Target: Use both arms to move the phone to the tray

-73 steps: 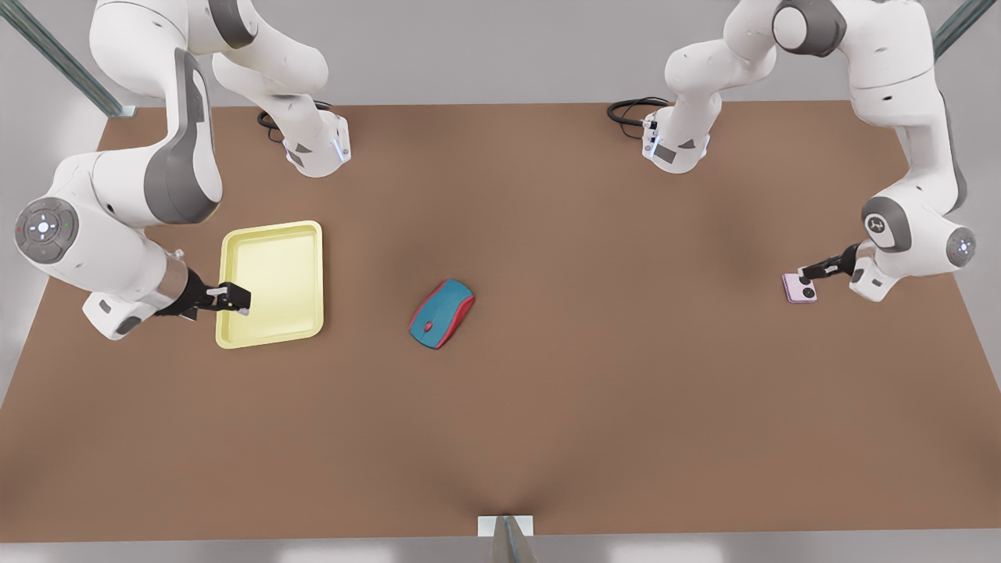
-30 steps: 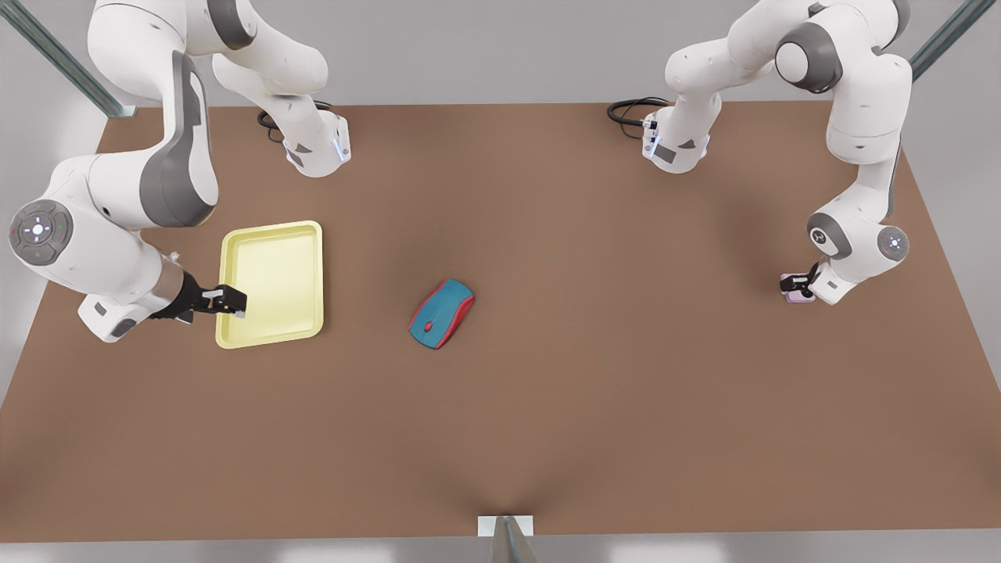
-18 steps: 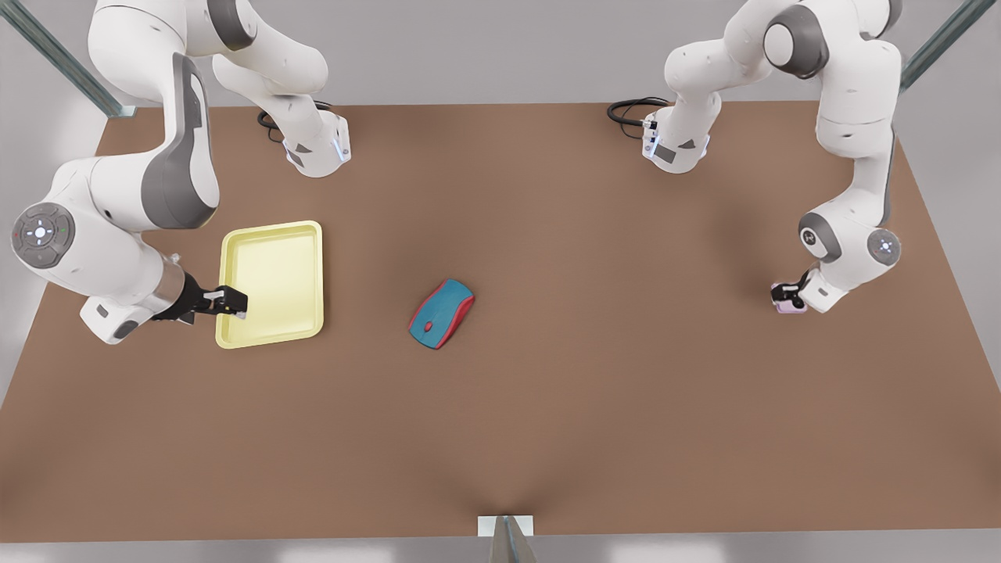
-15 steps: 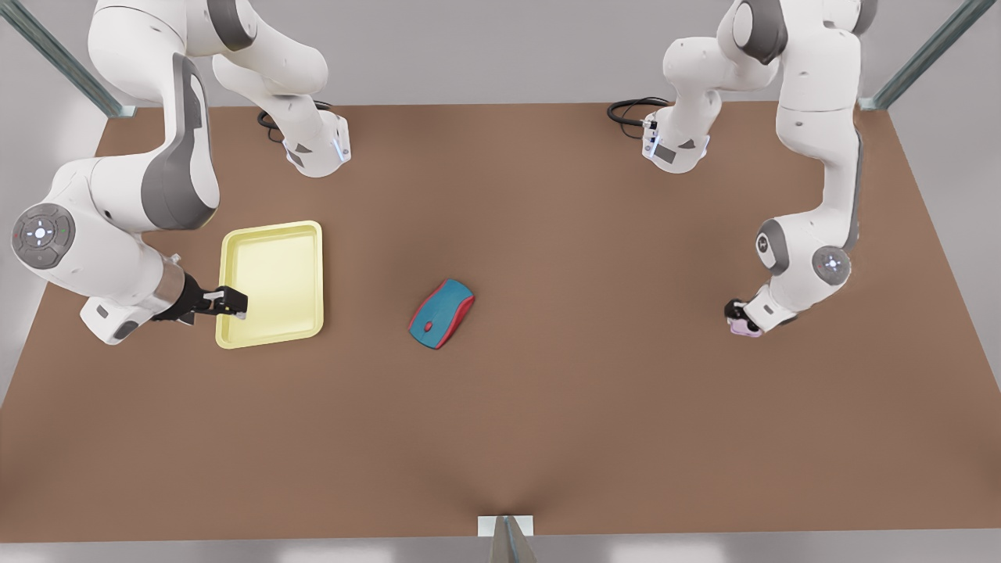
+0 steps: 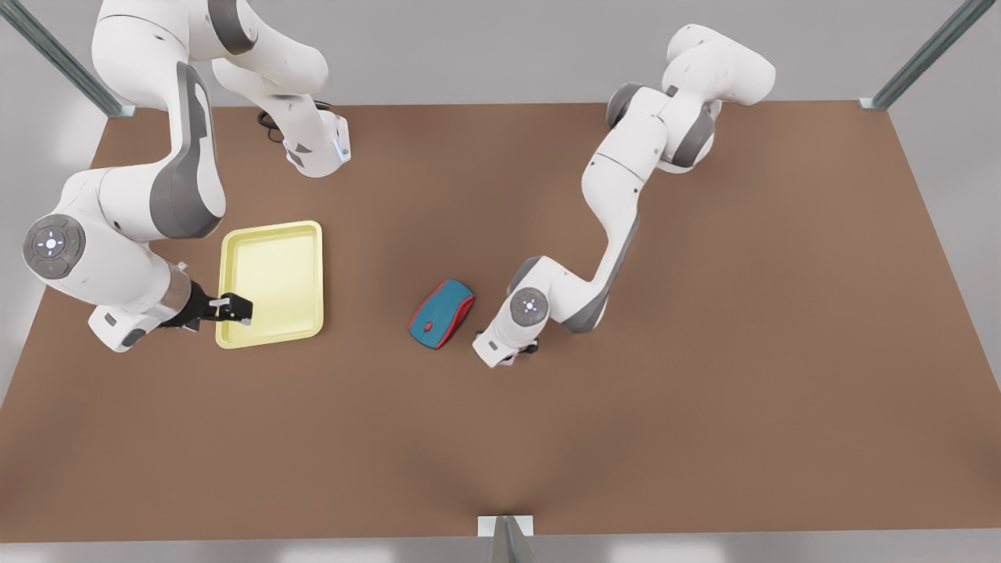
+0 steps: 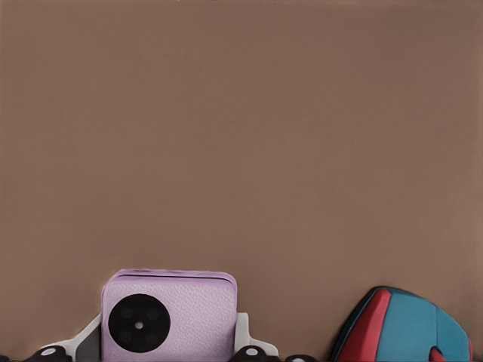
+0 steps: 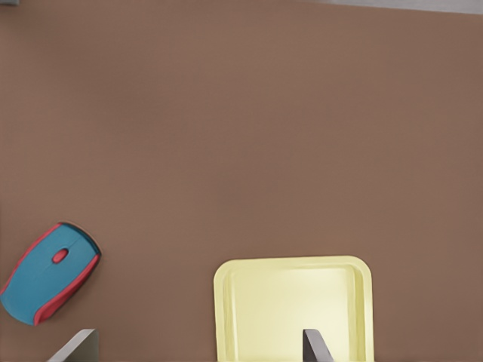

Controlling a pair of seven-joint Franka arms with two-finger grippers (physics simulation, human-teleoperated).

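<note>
Front view: left pincer (image 5: pixel 522 352) low over the desk (image 5: pixel 704 352), just beside the mouse (image 5: pixel 441 313), well apart from the tray (image 5: pixel 313 234); a sliver of phone (image 5: pixel 508 361) under it. Right pincer (image 5: pixel 235 310) over the tray's edge.

Left wrist view: phone (image 6: pixel 189 317) clamped between fingers (image 6: pixel 245 335), mouse (image 6: pixel 407 328) near.

Right wrist view: fingers (image 7: pixel 315 347) spread wide, holding nothing, above the tray (image 7: pixel 290 265); mouse (image 7: pixel 49 271) apart.

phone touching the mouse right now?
Apart. The left wrist view shows bare table between the phone, gripped by the left gripper, and the mouse.
</note>
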